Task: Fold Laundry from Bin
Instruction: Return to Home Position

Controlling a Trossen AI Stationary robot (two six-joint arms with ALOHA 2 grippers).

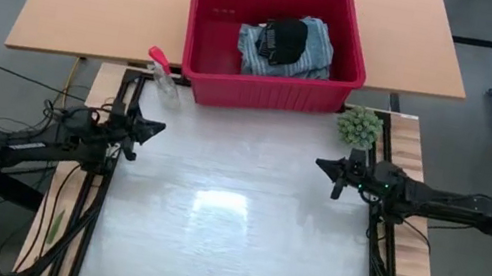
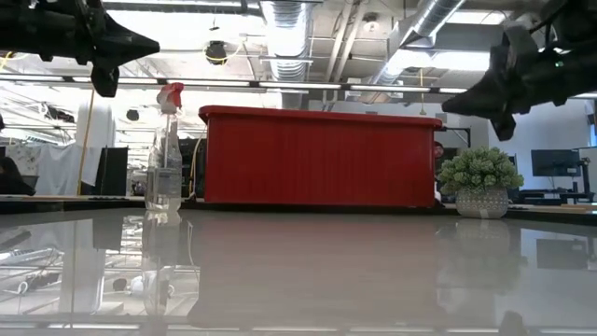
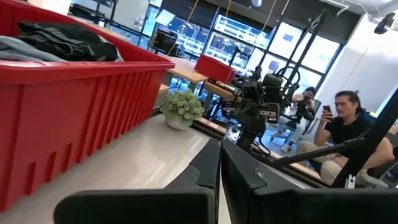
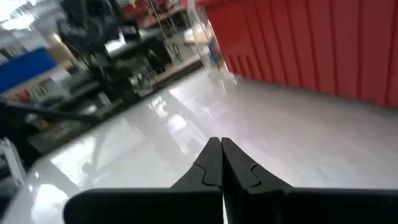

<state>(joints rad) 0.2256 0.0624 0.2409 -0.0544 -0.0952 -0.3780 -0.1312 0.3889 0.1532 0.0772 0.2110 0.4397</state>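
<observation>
My glossy white counter [image 1: 230, 227] is gleaming in an open office room, where a person [image 3: 345, 124] is sitting beyond it. I am holding my left pincer [image 1: 154, 127] at 9 o'clock and my right pincer [image 1: 323, 164] at 3 o'clock, both pressed together, pinching nothing. The rectangular red plastic bin [image 1: 264, 91] is sitting at 12 o'clock, long axis running 9 to 3. The high view is showing folded striped and black laundry [image 1: 288, 46] inside; the low view, only its wall.

Glossy table [image 1: 227, 246], bin [image 1: 265, 89] (red), spray bottle [image 1: 163, 78], plant [image 1: 359, 126]
</observation>
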